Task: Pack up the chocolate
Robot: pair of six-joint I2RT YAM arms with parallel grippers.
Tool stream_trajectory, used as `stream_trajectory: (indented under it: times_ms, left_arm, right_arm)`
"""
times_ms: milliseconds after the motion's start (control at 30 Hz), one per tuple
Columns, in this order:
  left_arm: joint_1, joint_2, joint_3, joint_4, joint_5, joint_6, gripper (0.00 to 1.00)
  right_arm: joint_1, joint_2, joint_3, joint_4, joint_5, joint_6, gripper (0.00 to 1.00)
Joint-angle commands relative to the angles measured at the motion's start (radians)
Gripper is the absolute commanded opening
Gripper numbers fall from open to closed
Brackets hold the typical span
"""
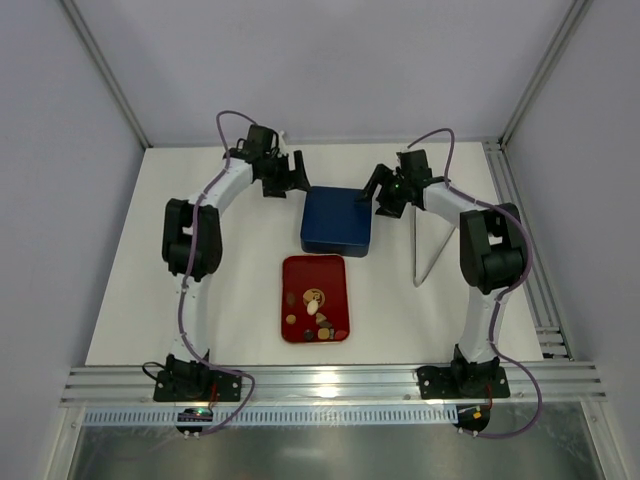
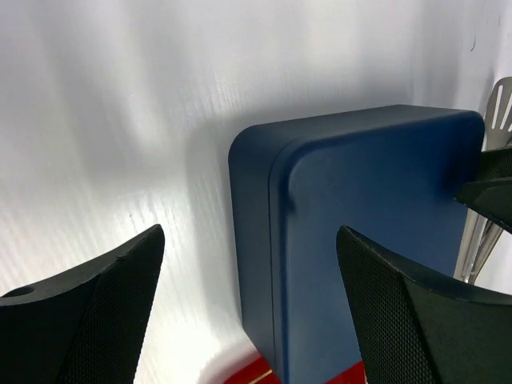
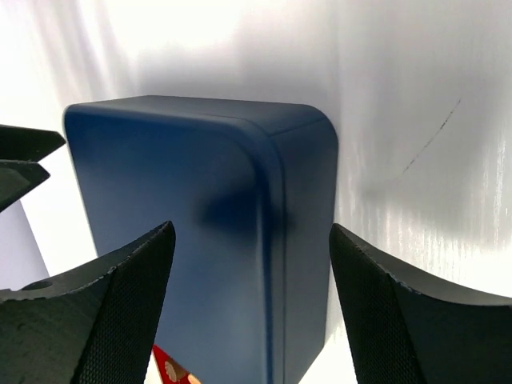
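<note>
**Top external view.** The chocolate (image 1: 318, 316), several pcs in brown, tan and cream, was seen lying loose in the red tray (image 1: 305, 272) at mid-tabletop (image 1: 230, 300), mostly toward the tray's near end. The blue box (image 1: 337, 220) was set just beyond the tray w/ its lid on. No compartment was exposed, and its contents could not be told. No pc was seen outside the tray. The task was therefore judged to be at its start: the lid was yet to be removed and every pc yet to be transferred. The left end effector (image 1: 287, 180) and right end effector (image 1: 382, 197) were placed at the box's far-left and far-right corners resp., both w/ jaws apart and nothing held. Metal tongs (image 1: 428, 250) lay on the tabletop right of the box.

**Left wrist view.** The fingers (image 2: 88, 320) were spread wide w/ the box corner seen between them. No contact was shown. The lid seam was visible along the side wall, and a strip of the tray showed at the bottom edge.

**Right wrist view.** The mirrored case was found: fingers (image 3: 400, 320) wide apart, box corner between them, nothing gripped. One tan pc on a tray corner was visible at the bottom edge.
</note>
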Motion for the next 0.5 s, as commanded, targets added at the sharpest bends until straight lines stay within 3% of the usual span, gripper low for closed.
stream_trajectory:
  times_ms: [0, 233, 467]
  left_arm:
    - [0.007, 0.041, 0.017, 0.062, 0.094, -0.007, 0.86]
    - [0.012, 0.048, -0.066, 0.154, 0.116, -0.06, 0.84]
    - [0.006, -0.002, -0.257, 0.24, 0.07, -0.135, 0.76]
  right_arm:
    - [-0.007, 0.016, 0.039, 0.025, -0.025, 0.014, 0.78]
    - [-0.01, 0.036, 0.014, 0.048, -0.031, 0.025, 0.71]
    - [-0.01, 0.075, 0.033, 0.048, -0.032, 0.03, 0.63]
